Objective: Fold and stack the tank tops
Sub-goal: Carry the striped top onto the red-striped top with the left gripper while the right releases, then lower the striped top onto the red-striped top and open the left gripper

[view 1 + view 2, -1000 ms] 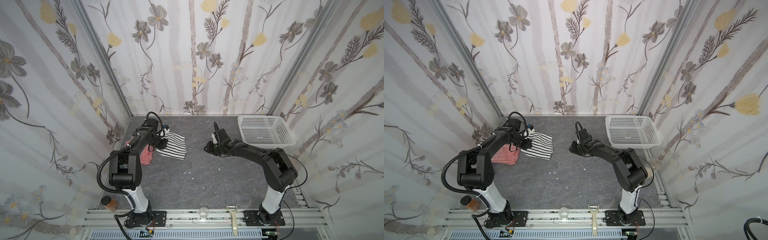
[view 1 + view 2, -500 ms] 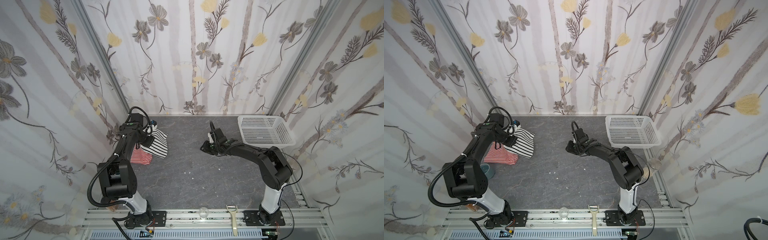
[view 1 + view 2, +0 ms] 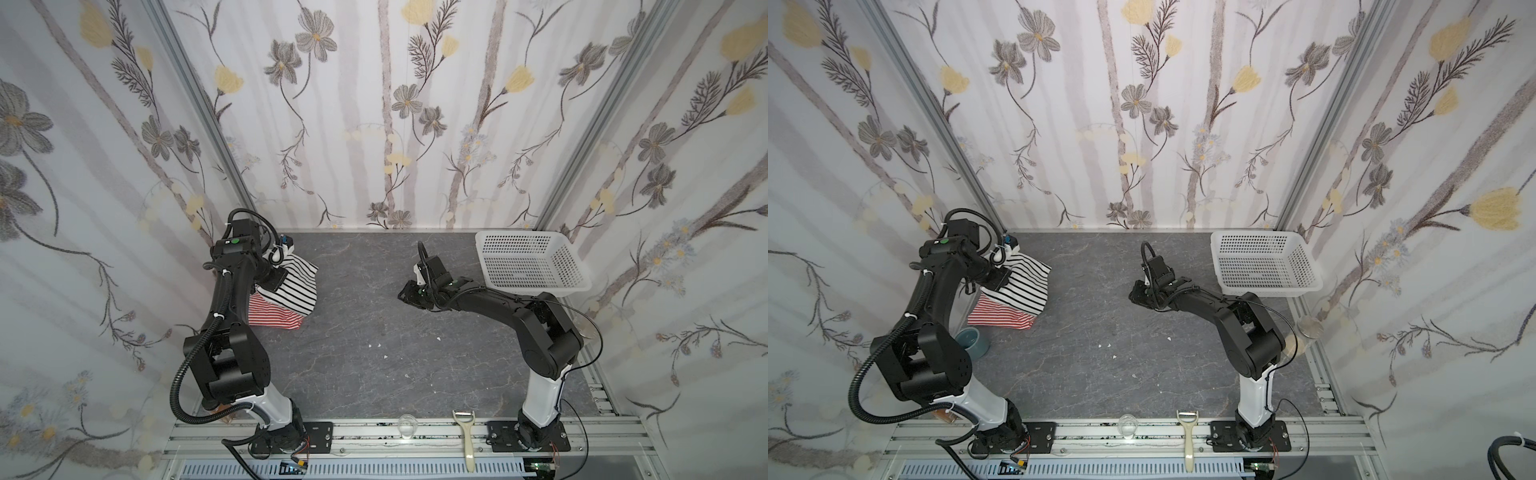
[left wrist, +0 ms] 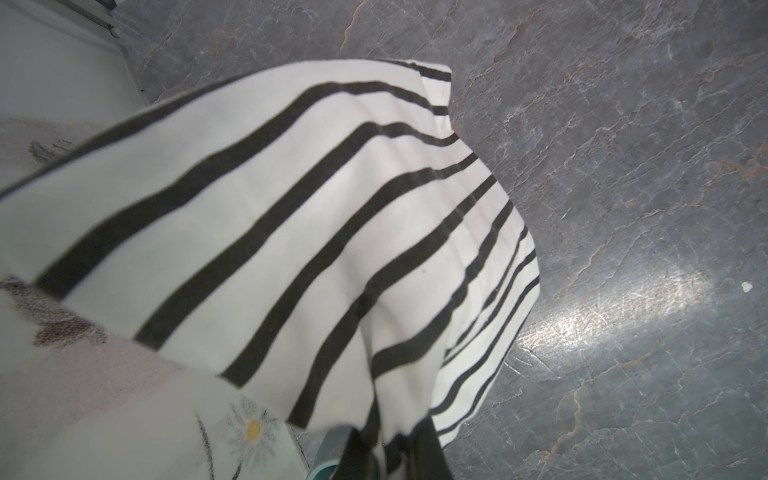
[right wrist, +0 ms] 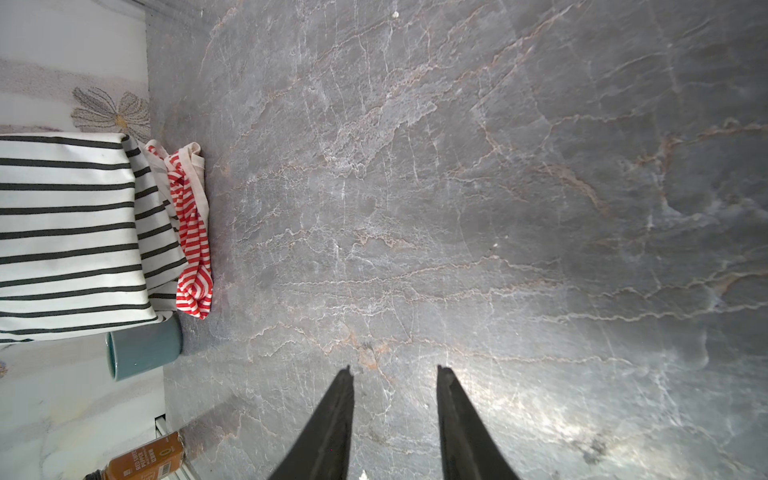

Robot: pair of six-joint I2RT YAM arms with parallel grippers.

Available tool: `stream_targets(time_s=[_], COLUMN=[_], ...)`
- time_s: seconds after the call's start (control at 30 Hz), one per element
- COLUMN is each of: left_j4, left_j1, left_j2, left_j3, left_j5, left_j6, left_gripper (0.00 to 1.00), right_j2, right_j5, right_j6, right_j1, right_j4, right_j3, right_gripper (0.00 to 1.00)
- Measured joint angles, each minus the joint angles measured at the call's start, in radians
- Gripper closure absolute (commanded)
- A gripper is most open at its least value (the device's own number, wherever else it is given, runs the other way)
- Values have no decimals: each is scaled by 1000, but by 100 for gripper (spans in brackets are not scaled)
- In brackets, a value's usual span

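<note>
Clock reference: in both top views, 12 o'clock is the back wall and 6 o'clock is the front rail of the table (image 3: 374,357).

1. Left gripper (image 3: 277,277): positioned at 10 o'clock on the table. The jaws are clamped on an edge of the black-striped tank top (image 3: 298,286). In the left wrist view the striped cloth runs straight into the fingers (image 4: 428,455) and spreads away from them over the grey surface.

2. Black-striped tank top: raised at the gripped edge, with the rest draped down toward 4 o'clock. It partly covers the red-striped tank top (image 3: 274,316), so the two are touching.

3. Red-striped tank top: lies on the table at 10 o'clock, beneath the black-striped one. Its uncovered part shows on the 6 o'clock side. In the right wrist view its pale trim and a bunched edge (image 5: 193,245) show beside the black stripes.

4. Right gripper (image 3: 409,293): sits low, just off table centre toward 12 o'clock, and points toward 9 o'clock. The jaws stand apart with only bare table between the fingertips (image 5: 446,376). It is well apart from both tops.

5. Other items: basket (image 3: 536,286) at 2 o'clock; teal cup (image 3: 971,338) near the red-striped tank top on its 7 o'clock side; peeler (image 3: 467,440) on the front rail at 5 o'clock.
</note>
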Motion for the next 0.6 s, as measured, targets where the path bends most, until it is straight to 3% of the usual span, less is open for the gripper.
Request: stream_targets(time_s=[0.23,0.6], left_j4=[-35,-42], left_j1=[94,221], left_j2=[43,264], left_j3=[19,104], left_j5=[18,65], left_j6=[76,132], left_gripper=[100,100], right_j2=[7,7], right_j5=[0,3], right_j6=[7,7], right_j1=[6,13], right_j4=[1,-6], right_j3=[15,18], right_gripper=[64,64])
